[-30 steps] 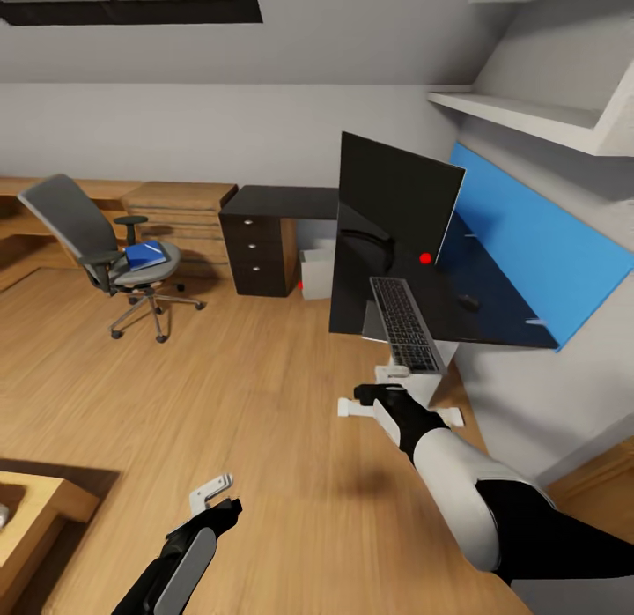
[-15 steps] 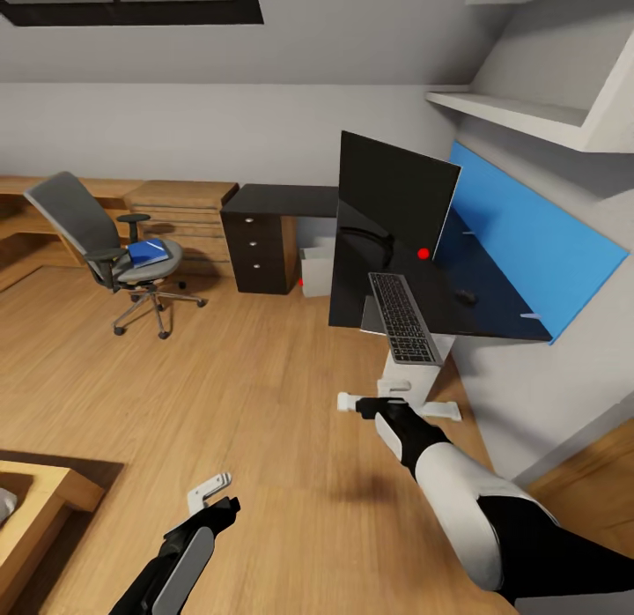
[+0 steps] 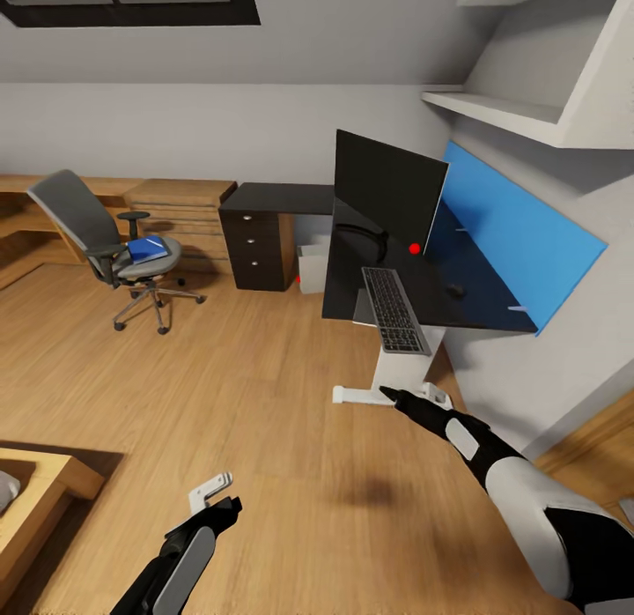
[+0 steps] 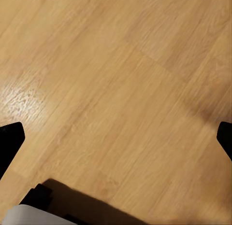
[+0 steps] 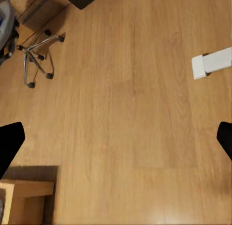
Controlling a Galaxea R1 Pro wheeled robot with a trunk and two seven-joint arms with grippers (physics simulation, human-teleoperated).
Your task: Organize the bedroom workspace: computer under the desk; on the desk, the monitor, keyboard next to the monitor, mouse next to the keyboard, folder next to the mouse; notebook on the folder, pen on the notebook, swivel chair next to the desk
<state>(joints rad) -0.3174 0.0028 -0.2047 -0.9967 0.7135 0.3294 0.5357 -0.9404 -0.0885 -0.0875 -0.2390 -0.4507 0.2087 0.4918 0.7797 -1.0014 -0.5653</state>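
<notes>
While I hold both arms low over the wood floor [image 3: 264, 403], the left gripper [image 3: 211, 493] and right gripper [image 3: 387, 393] each stand wide apart and empty, their finger tips at the wrist views' edges. The monitor [image 3: 387, 188] stands on the desk [image 3: 475, 307], with the keyboard [image 3: 392, 309] in front of it overhanging the near edge and the mouse [image 3: 455, 290] nearby. The computer [image 3: 313, 269] sits under the desk. The folder [image 3: 145, 248] lies on the chair [image 3: 97, 236], well apart from the desk.
</notes>
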